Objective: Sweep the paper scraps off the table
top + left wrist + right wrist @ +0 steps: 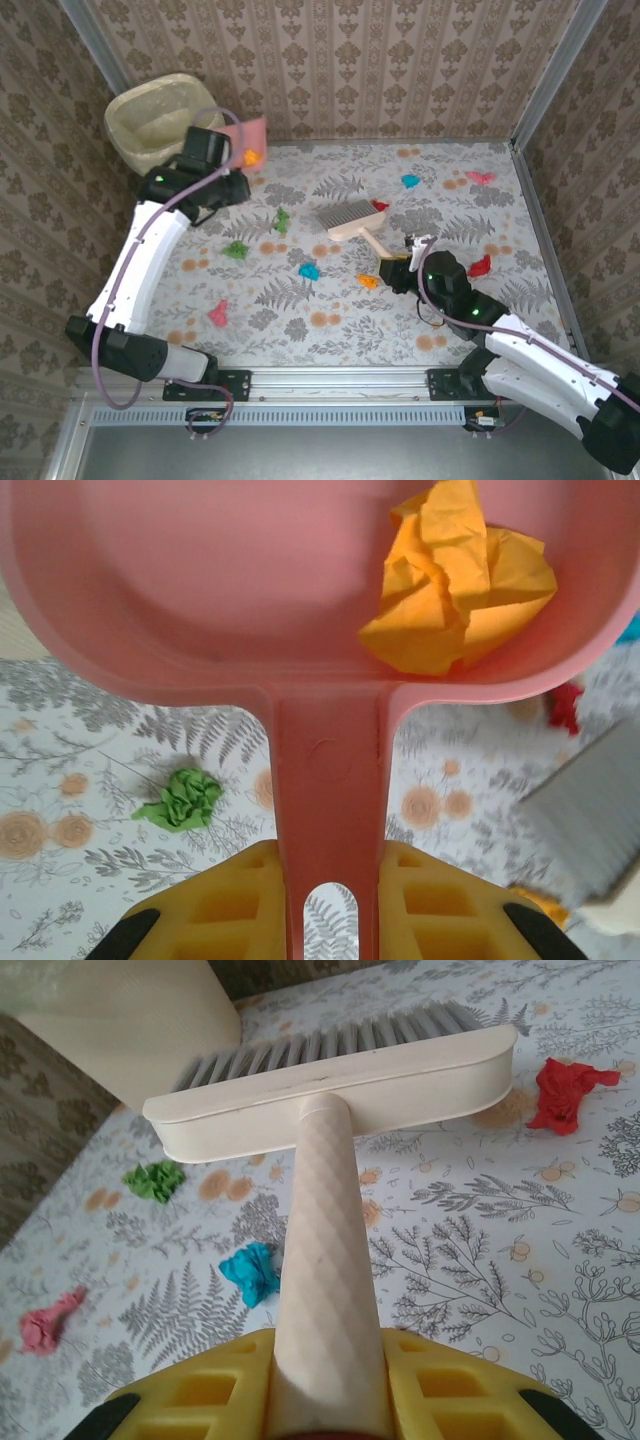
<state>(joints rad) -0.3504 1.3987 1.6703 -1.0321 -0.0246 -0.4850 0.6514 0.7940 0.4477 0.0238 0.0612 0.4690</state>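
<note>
**Brush and dustpan both in hand, most scraps unswept**

Closest to my right wrist camera, the right gripper (325, 1400) has its yellow jaws clamped on the cream brush handle (322, 1260). It grips low, so the bristled brush head (335, 1090) reaches out ahead over the table (480, 1260). The left gripper (330, 905) is likewise closed on the stem of the pink dustpan (200, 570), holding it by the end. I judge the pan is being kept fairly level, which would be why the orange scrap (460, 590) sits inside rather than sliding out.

From above, the pan hangs at the far left, near the cream bin (160, 115), which reads to me as lined up for tipping. The paper scraps (309, 270) lie scattered across the cloth:
- green ones left of the brush
- a blue and an orange one on its near side
- pink at the near left
- red, blue and pink toward the right

By my reckoning the job is early: one piece collected, the rest waiting.
</note>
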